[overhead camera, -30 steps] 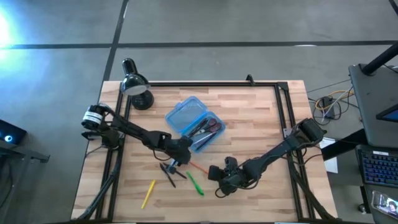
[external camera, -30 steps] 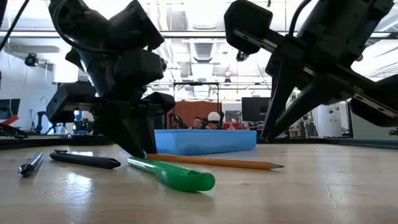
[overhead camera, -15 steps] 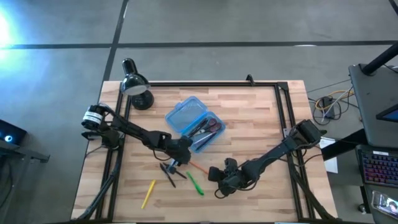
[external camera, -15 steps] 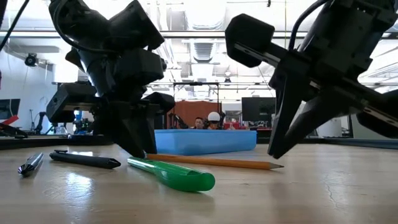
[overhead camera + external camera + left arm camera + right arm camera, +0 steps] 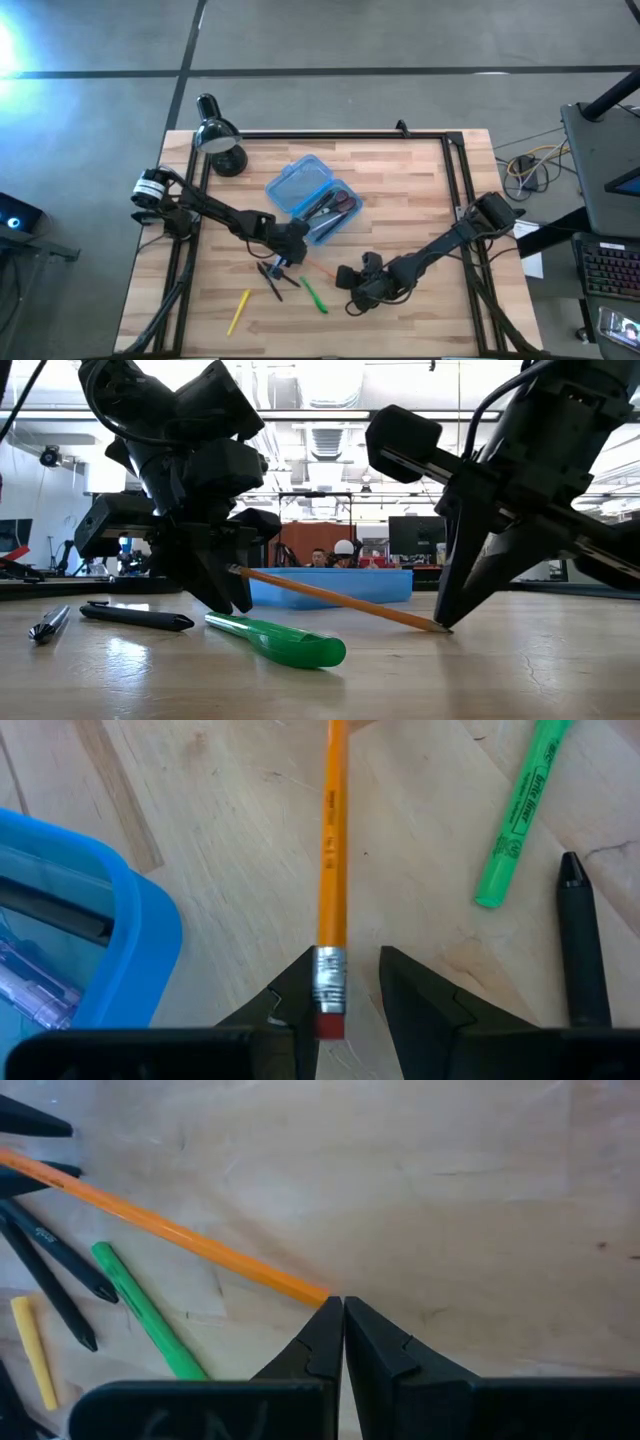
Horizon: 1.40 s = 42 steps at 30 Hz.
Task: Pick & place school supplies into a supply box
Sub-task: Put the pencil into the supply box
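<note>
Overhead, the left gripper [image 5: 297, 262] and right gripper [image 5: 345, 277] flank the orange pencil [image 5: 320, 270] below the blue box [image 5: 312, 199]. Level across the table, the pencil tilts, tip down. Left wrist: eraser end touches one finger [image 5: 298, 1005], jaws apart. Right wrist: fingers [image 5: 322, 1332] pressed together at the pencil's tip.
</note>
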{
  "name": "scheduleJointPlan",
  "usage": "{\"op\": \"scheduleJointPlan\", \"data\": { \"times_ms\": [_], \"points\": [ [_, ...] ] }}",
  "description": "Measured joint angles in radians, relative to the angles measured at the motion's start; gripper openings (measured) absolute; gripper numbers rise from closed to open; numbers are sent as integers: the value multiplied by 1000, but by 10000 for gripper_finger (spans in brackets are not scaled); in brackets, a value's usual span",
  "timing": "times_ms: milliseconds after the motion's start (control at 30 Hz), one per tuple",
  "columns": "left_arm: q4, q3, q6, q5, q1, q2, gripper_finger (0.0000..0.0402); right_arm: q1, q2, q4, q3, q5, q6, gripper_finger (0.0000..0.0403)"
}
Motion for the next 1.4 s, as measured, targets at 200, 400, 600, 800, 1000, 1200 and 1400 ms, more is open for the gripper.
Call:
{"op": "scheduleJointPlan", "data": {
  "times_ms": [200,400,600,800,1000,1200,1400],
  "points": [
    [-1,1,-8,-1,0,0,85,-1,0,2,-2,0,-2,9],
    [-24,41,6,-4,1,3,85,0,0,3,-2,0,-6,9],
    [-102,103,42,-2,10,3,85,0,0,5,-3,0,-6,9],
    [-119,106,38,2,11,3,49,0,0,6,-3,0,-20,9],
    [-123,104,38,6,10,3,9,0,-1,8,-3,1,-21,9],
    [-147,109,35,-23,11,3,7,22,-81,-158,39,31,-55,9],
    [-221,107,-125,-37,14,-44,6,75,-248,-529,63,173,-5,9]
  ]
}}
